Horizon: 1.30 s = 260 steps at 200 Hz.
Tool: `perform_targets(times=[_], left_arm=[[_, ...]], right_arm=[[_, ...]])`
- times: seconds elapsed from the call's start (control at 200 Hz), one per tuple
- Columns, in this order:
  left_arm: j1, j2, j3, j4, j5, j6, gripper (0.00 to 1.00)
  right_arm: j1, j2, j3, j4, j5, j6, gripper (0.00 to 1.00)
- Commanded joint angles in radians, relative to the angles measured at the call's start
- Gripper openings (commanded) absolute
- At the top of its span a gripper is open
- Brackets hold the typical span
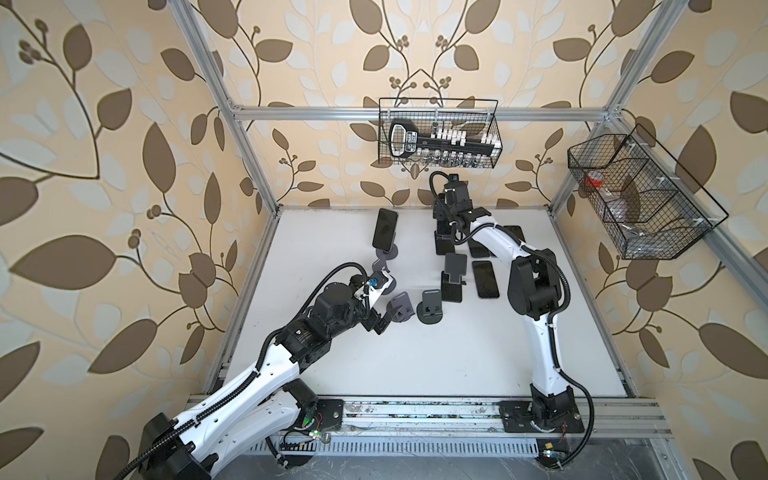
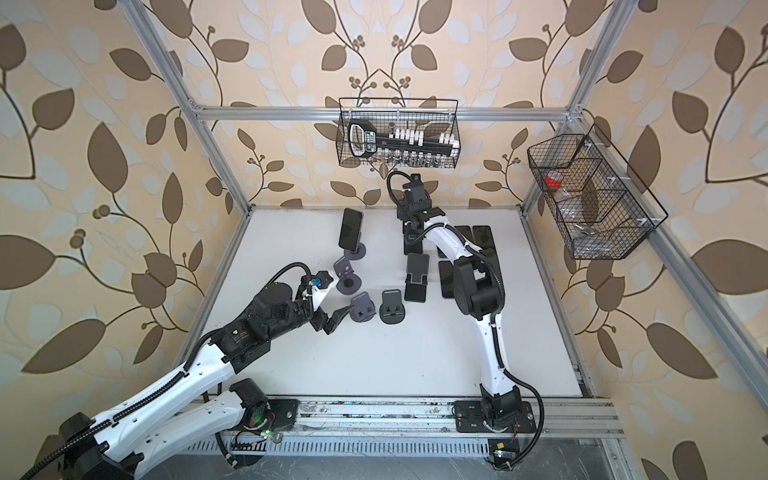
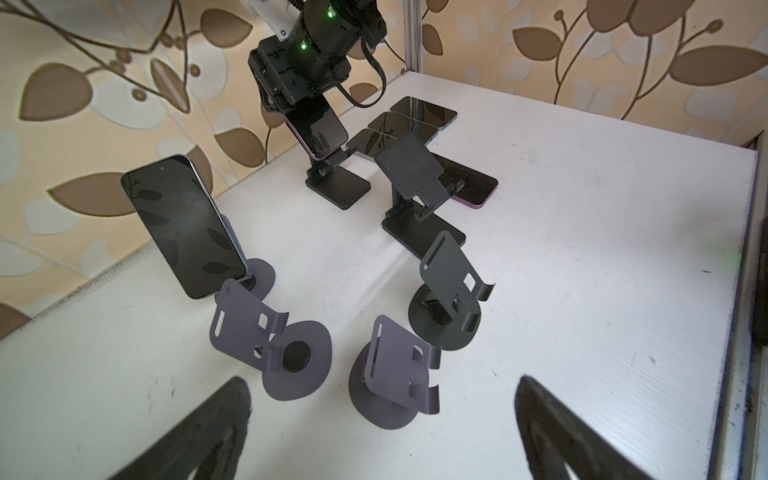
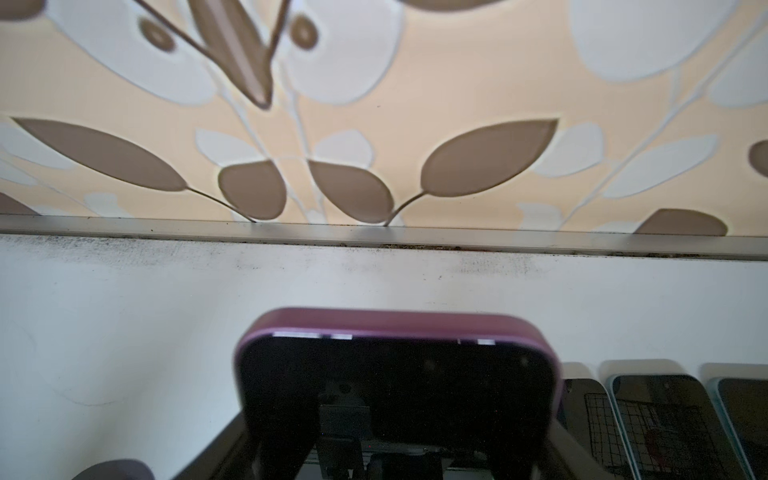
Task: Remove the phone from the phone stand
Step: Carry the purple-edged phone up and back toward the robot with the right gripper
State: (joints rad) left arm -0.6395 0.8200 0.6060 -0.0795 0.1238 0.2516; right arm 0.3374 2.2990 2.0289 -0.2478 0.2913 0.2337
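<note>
Clamping the purple phone [image 3: 322,126] by its top end, your right jaws have it pinched between them, and its lower end sits in the black stand [image 3: 338,189] at 12 o'clock on the table [image 1: 415,353]. Your left jaws are spread wide over a grey stand [image 3: 397,374] near the middle. Other phones [image 1: 487,279] lie flat at its 3 o'clock.
</note>
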Motion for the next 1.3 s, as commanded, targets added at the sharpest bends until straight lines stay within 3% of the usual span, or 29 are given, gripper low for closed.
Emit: perform_targets(times=[0.0, 0.245, 1.295], left_arm=[[0.010, -0.017, 0.006, 0.021, 0.014, 0.000, 0.99], [0.010, 0.006, 0.011, 0.018, 0.039, 0.002, 0.99], [0.021, 0.006, 0.024, 0.010, 0.060, -0.005, 0.99]], right_arm=[[0.004, -0.078, -0.013, 0.046, 0.002, -0.015, 0.62], [0.003, -0.125, -0.126, 0.139, -0.026, -0.014, 0.61], [0.021, -0.212, -0.173, 0.150, -0.044, 0.028, 0.60]])
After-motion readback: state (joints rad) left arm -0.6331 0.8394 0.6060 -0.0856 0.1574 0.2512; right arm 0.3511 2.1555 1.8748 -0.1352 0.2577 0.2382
